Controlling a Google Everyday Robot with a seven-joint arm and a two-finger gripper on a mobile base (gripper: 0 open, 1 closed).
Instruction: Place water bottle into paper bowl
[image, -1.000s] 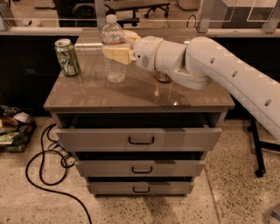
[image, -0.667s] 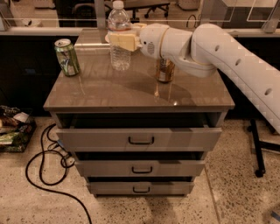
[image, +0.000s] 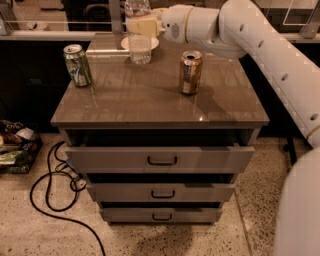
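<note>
Single cam on my end: high, in front of the drawer cabinet (image: 160, 160), pitched down at its top, fairly close. Arm (image: 260, 40) fills frame right. Gripper (image: 140, 26) is at the top edge, clamped on the water bottle (image: 139, 50).

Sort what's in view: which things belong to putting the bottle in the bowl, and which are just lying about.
Job:
- bottle
- bowl, behind the bottle
- pincer, clamped on the bottle at the back of the cabinet top

Lying about:
- green can, left
- gold can, right
</note>
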